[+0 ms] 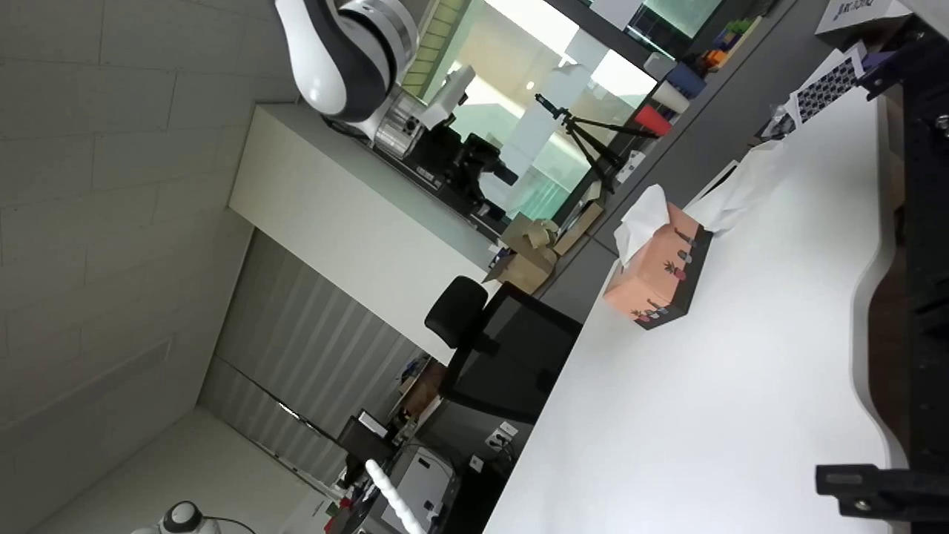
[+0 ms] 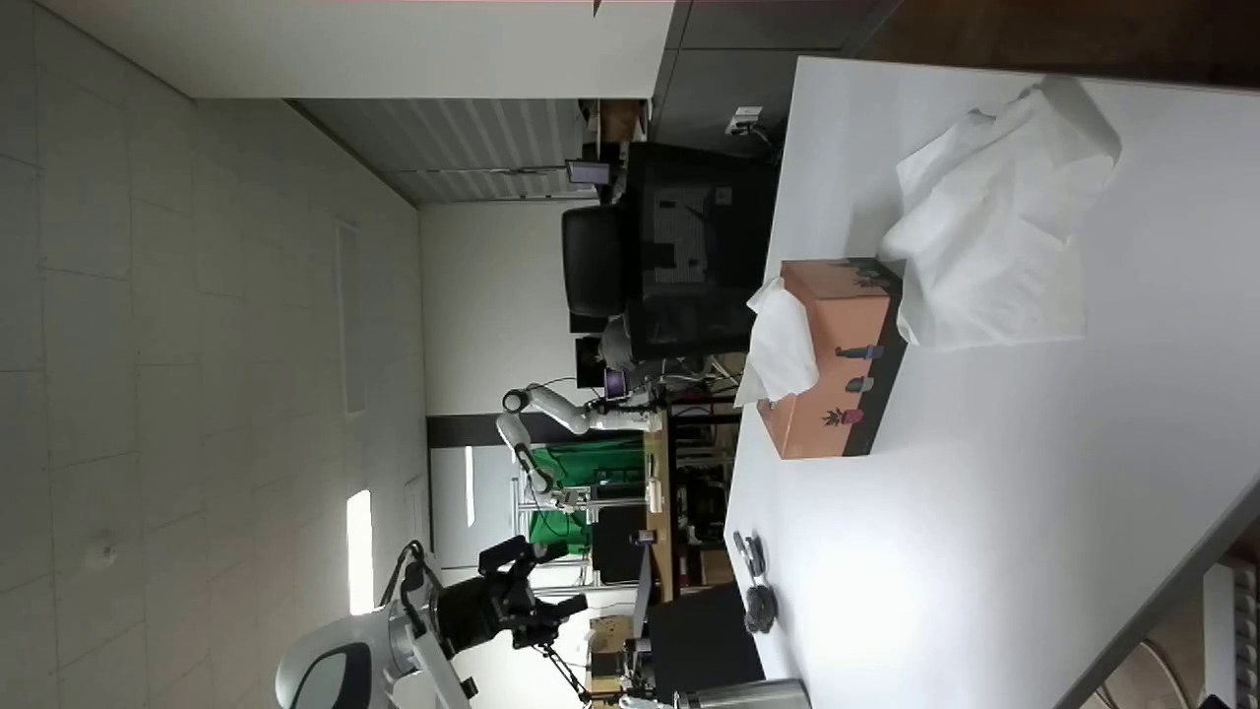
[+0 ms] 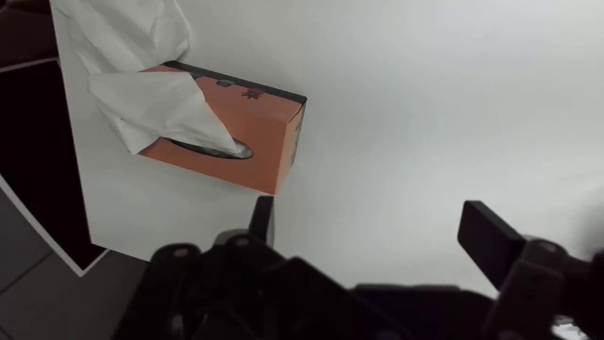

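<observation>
My gripper (image 3: pixel 368 208) stands open, its black fingers wide apart with nothing between them. Both exterior views show the gripper (image 1: pixel 500 194) (image 2: pixel 569 576) up in the air, well away from the table. Nearest to it in the wrist view is an orange tissue box (image 3: pixel 259 132) with a dark base and plant pictures, beyond the left finger and apart from it. The box (image 1: pixel 652 271) (image 2: pixel 837 325) rests on the white table (image 2: pixel 984 473). A white tissue (image 3: pixel 155 104) pokes out of its oval slot. Beside the box lies a crumpled white sheet (image 2: pixel 1004 226) (image 3: pixel 127 28).
Both exterior views are turned sideways. A black chair (image 1: pixel 511 363) stands by the table's edge. Small dark objects (image 2: pixel 760 609) and a metal cylinder (image 2: pixel 753 694) are at the table's border. A black clamp-like part (image 1: pixel 882 489) juts over another edge.
</observation>
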